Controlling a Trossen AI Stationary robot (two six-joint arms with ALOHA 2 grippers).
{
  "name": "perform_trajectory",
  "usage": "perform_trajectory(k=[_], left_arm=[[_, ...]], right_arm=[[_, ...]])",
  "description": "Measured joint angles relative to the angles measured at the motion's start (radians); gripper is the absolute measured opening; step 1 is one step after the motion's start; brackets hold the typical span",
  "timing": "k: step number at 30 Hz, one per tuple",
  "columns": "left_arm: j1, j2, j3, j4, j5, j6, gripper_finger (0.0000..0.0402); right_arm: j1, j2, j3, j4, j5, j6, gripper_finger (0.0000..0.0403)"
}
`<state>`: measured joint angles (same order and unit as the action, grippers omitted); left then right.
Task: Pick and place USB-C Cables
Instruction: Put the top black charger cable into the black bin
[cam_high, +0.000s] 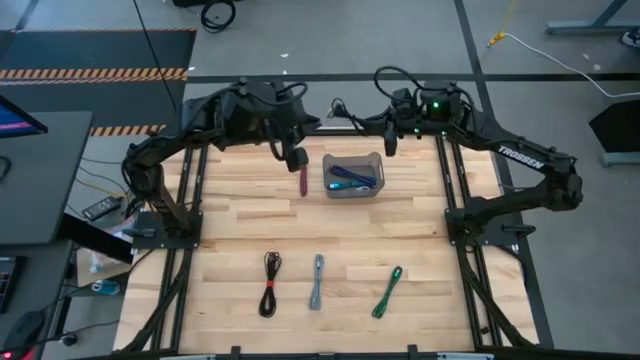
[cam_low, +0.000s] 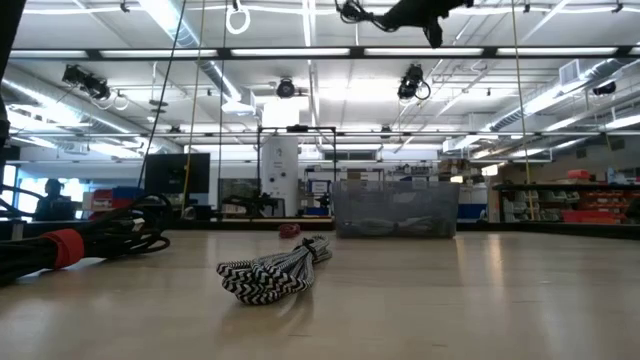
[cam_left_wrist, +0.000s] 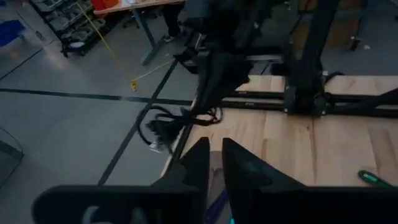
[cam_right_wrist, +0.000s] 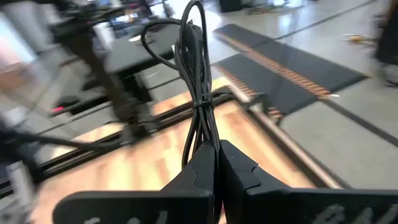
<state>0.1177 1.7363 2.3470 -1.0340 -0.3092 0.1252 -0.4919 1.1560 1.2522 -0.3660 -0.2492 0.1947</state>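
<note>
Fingers of the left gripper (cam_high: 296, 158) stand slightly apart above the far worktop (cam_high: 240, 225), with a maroon cable (cam_high: 304, 181) lying just below them, beside the bin (cam_high: 353, 176) that holds blue and purple cables (cam_high: 353, 177). Fingers of the right gripper (cam_right_wrist: 217, 163) are pressed together at the far edge. Along the near side lie a black cable (cam_high: 270, 284), a grey cable (cam_high: 317, 281) and a green cable (cam_high: 387, 291), well apart.

maroon cable (cam_high: 304, 181), green cable (cam_high: 387, 291), grey zigzag-patterned cable (cam_low: 275, 270), black cable red-tied (cam_high: 270, 285)
</note>
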Motion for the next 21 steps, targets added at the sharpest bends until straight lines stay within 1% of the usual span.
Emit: perform_trajectory(k=[3, 7, 9, 10, 13, 15, 19, 21], left_arm=[[0.001, 0.006, -0.002, -0.004, -0.003, 0.027, 0.0084], [0.001, 0.004, -0.002, -0.005, -0.012, 0.017, 0.0135], [0.001, 0.002, -0.002, -0.070, -0.018, 0.015, 0.0156], [0.001, 0.002, -0.002, -0.109, -0.040, 0.005, 0.0163], [0.003, -0.003, -0.002, -0.245, -0.146, -0.046, 0.0172], [0.004, -0.009, -0.003, -0.324, -0.184, -0.082, 0.0171], [0.003, -0.015, -0.003, -0.407, -0.187, -0.156, 0.0164], [0.002, -0.015, -0.003, -0.427, -0.184, -0.170, 0.0160]], right_arm=[[0.001, -0.009, 0.001, -0.019, -0.009, -0.001, 0.0009], [0.005, -0.011, 0.002, -0.019, -0.024, -0.005, 0.0009], [-0.001, -0.015, 0.003, -0.044, -0.030, -0.006, 0.0009], [-0.004, -0.016, 0.003, -0.074, -0.040, -0.011, 0.0009], [-0.017, -0.016, 0.003, -0.211, -0.054, -0.039, 0.0009], [-0.026, -0.012, 0.003, -0.317, -0.054, -0.059, 0.0009], [-0.035, 0.012, 0.003, -0.510, -0.054, -0.102, 0.0009], [-0.035, 0.027, 0.003, -0.561, -0.056, -0.127, 0.0009]])
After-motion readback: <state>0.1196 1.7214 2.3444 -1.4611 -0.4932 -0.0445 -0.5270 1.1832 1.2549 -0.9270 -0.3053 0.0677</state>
